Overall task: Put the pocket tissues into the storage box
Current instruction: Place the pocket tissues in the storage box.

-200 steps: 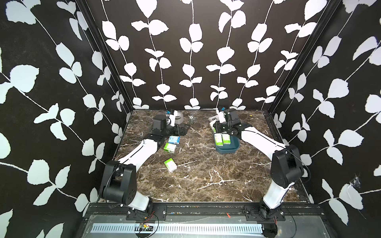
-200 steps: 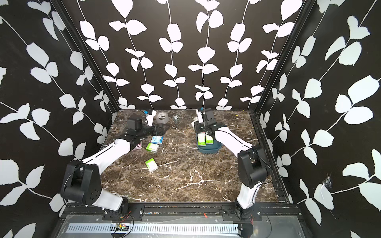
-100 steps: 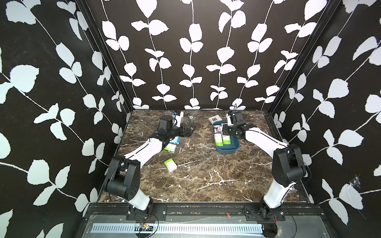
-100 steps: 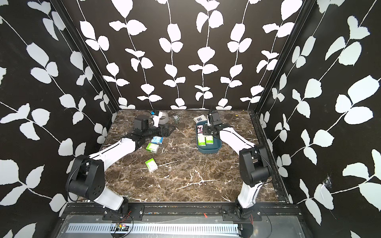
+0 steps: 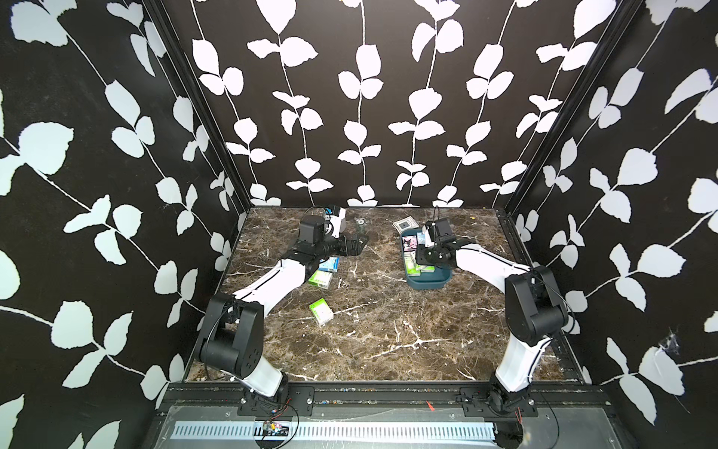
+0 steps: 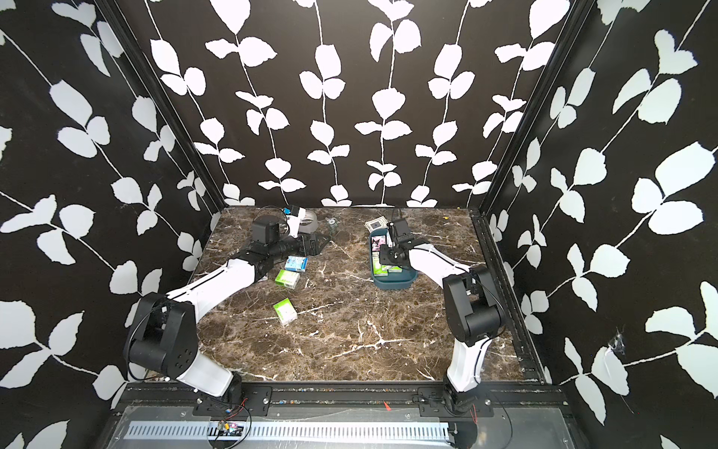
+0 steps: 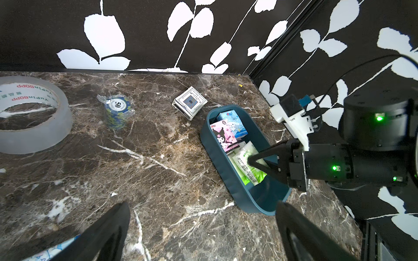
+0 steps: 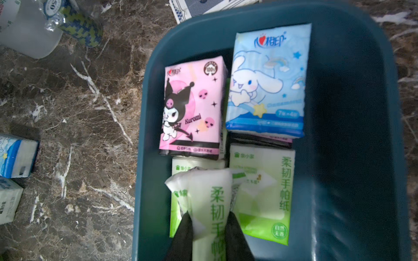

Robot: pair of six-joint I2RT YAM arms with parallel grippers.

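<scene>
The teal storage box point(image 5: 425, 282) point(image 6: 396, 285) stands at the back right. My right gripper point(image 8: 209, 217) point(image 5: 421, 258) is over it, shut on a green pocket tissue pack point(image 8: 214, 196). Under it lie a pink cartoon pack point(image 8: 192, 110), a blue cartoon pack point(image 8: 267, 83) and green packs point(image 8: 264, 192). On the table left of the box lie a blue pack point(image 5: 329, 264) and two green packs point(image 5: 321, 278) point(image 5: 321, 311). My left gripper point(image 7: 202, 210) point(image 5: 359, 243) is open over bare marble, between those packs and the box point(image 7: 226, 178).
A clear tape roll point(image 7: 31, 115), a wrapped stack of poker chips point(image 7: 116, 110) and a card deck point(image 7: 190, 102) sit along the back wall. The deck lies just behind the box. Patterned walls close in three sides.
My right gripper has come forward from the back of the table to over the box. My left gripper has reached further right, toward the middle of the table.
</scene>
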